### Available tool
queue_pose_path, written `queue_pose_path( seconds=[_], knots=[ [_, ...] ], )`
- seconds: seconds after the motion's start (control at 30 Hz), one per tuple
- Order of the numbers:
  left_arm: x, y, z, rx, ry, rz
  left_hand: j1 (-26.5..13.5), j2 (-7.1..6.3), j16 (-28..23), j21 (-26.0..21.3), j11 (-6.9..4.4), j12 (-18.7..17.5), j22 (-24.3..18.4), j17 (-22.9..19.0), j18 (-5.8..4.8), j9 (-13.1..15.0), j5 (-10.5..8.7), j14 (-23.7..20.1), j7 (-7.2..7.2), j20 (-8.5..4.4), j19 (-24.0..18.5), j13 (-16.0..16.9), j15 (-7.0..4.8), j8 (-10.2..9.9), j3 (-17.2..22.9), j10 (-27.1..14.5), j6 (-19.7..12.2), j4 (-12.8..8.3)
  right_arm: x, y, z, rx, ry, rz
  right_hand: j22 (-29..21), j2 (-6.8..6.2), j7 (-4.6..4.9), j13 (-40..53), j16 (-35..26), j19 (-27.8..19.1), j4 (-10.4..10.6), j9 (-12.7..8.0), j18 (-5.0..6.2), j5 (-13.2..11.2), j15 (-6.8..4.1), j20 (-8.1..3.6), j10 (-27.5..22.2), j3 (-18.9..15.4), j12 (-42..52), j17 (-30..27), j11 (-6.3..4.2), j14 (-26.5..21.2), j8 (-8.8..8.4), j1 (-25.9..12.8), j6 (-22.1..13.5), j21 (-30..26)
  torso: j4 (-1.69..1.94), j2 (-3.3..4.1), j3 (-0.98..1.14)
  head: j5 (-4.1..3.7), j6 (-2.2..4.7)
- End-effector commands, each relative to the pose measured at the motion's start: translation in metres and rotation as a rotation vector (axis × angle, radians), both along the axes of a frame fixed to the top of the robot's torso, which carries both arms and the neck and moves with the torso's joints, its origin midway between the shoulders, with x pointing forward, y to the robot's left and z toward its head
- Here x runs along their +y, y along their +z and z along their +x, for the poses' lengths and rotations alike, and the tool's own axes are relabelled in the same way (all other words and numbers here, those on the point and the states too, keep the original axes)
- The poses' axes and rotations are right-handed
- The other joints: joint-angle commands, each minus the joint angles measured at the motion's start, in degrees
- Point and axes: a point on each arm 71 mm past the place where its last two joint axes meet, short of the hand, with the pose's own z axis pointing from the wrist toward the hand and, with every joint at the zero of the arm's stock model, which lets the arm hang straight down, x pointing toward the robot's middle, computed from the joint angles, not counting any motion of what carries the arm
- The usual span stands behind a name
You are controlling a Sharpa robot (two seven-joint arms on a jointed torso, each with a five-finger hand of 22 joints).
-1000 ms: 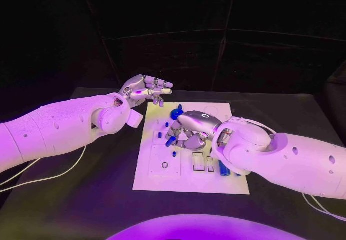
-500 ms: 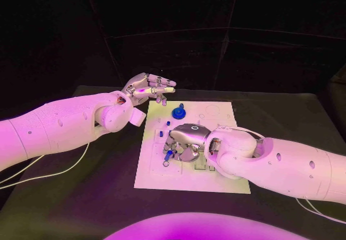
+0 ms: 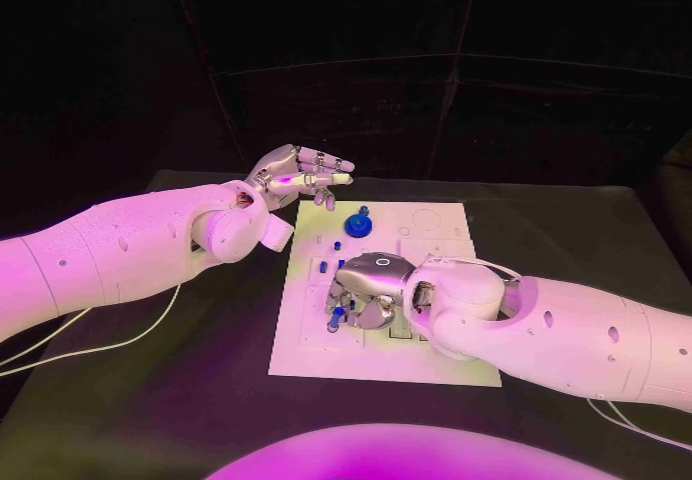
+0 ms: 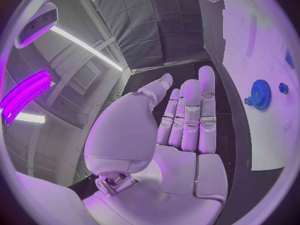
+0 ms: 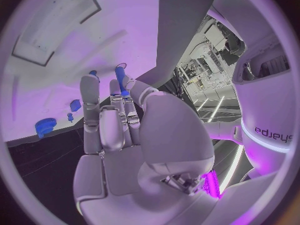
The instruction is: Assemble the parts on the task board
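Observation:
The white task board (image 3: 378, 362) lies in the middle of the table. My right hand (image 3: 369, 294) hovers over its middle left part and pinches a slim blue peg (image 3: 336, 318), which points down at the board. In the right wrist view the blue peg (image 5: 120, 80) sticks out between the fingertips. A blue gear (image 3: 359, 218) stands near the board's far edge, with small blue parts (image 3: 320, 267) on the board beside the right hand. My left hand (image 3: 304, 176) hangs above the board's far left corner, flat and holding nothing (image 4: 187, 120).
The black table (image 3: 202, 400) surrounds the board. A white cable (image 3: 87, 345) trails from my left arm across the table's left side. The board's right half carries empty cut-outs (image 3: 427, 224). The left wrist view shows the gear (image 4: 259, 94) beside the fingertips.
My right hand has carried the blue peg toward the board's near left part and lower. The left hand has barely moved.

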Motion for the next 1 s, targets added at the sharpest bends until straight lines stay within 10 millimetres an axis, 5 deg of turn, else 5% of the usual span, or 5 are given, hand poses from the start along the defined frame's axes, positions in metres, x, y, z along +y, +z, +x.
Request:
queue_pose_path(
  seconds=[0.03,1.0],
  knots=[
    [-0.001,0.002,0.000,-0.003,-0.010,-0.012,0.00,0.36,-0.21,-0.39,0.14,0.38,-0.06,-0.06,0.77,-0.03,-0.07,-0.37,0.49,0.41,-0.16,0.05,-0.08,0.25,-0.33,-0.40,-0.09,-0.06,0.002,0.000,-0.002,-0.016,0.020,-0.017,0.00,-0.24,0.32,-0.06,-0.18,-0.34,0.24,0.07,-0.16,0.25,0.44,0.14,0.00,0.07,-0.24,-0.01,0.34,1.22,-0.06,-0.33,0.13,-0.35,0.04,0.03,-0.01,0.07,-0.10],
    [-0.001,0.001,0.001,0.000,-0.011,-0.010,0.00,0.36,-0.21,-0.39,0.14,0.38,-0.06,-0.06,0.77,-0.03,-0.07,-0.37,0.49,0.41,-0.16,0.05,-0.08,0.25,-0.33,-0.40,-0.09,-0.06,0.007,-0.012,-0.003,-0.033,0.035,-0.082,-0.39,-0.98,0.47,-0.09,-0.37,-0.77,0.32,-0.02,-0.07,0.22,0.55,0.28,-0.25,-0.07,-0.87,-0.47,0.48,1.12,-0.39,-1.17,-0.41,-0.58,-0.02,-0.02,-0.03,0.22,-0.33]
  ],
)
